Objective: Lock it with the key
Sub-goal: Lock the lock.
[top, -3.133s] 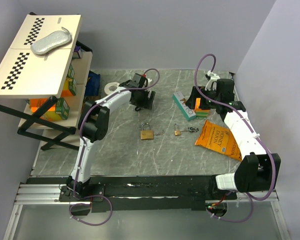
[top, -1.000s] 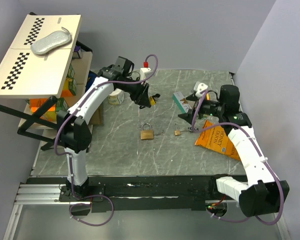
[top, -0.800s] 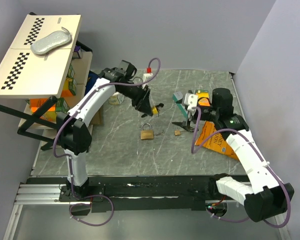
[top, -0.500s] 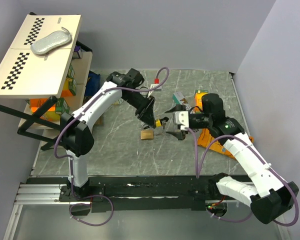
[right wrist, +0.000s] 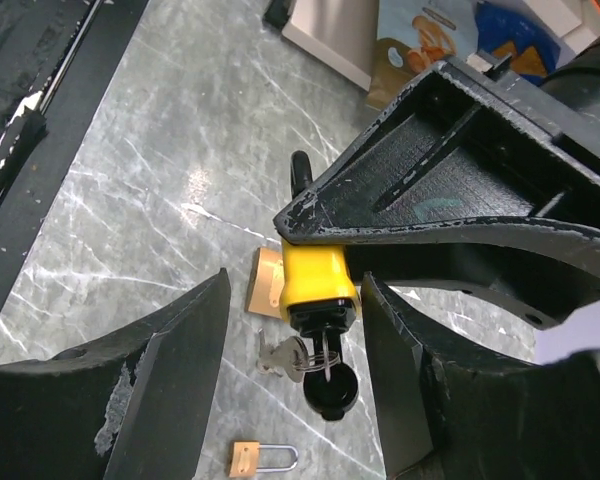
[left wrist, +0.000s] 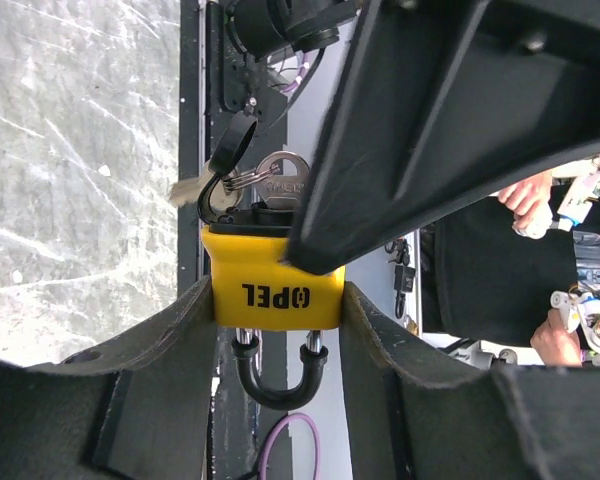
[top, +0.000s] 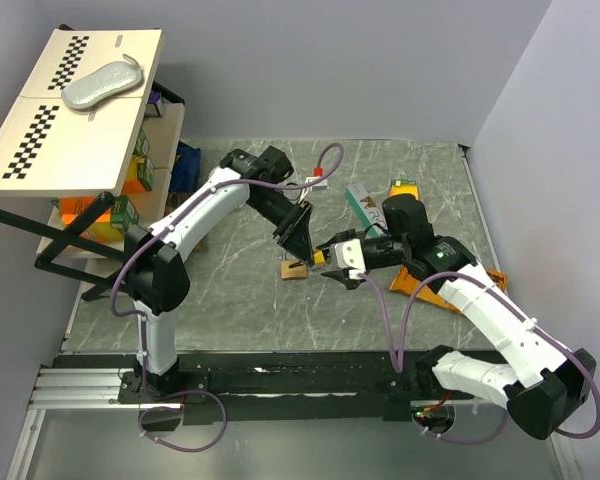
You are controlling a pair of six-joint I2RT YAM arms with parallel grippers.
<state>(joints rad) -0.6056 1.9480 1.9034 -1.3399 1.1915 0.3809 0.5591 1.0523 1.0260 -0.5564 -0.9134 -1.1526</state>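
Yellow padlock (left wrist: 276, 285): held up off the worktop (top: 380, 170) between the two arms. Its shackle end points away from the right wrist camera and its keyhole end points toward it.
Key (left wrist: 280, 180): silver, seated in the keyhole end. A ring hangs from it with another key and a black fob (right wrist: 330, 390).
Left pincer (top: 298, 232): closed on the yellow body, one finger pressed flat against each side.
Right pincer (right wrist: 295, 282): jaws apart, one on each side of the padlock's key end, with a gap showing on both sides; it grips nothing.
Brass padlock (right wrist: 265, 285): lying on the worktop directly below the yellow one.
Small brass padlock (right wrist: 260, 458): flat on the worktop, apart from the larger one.
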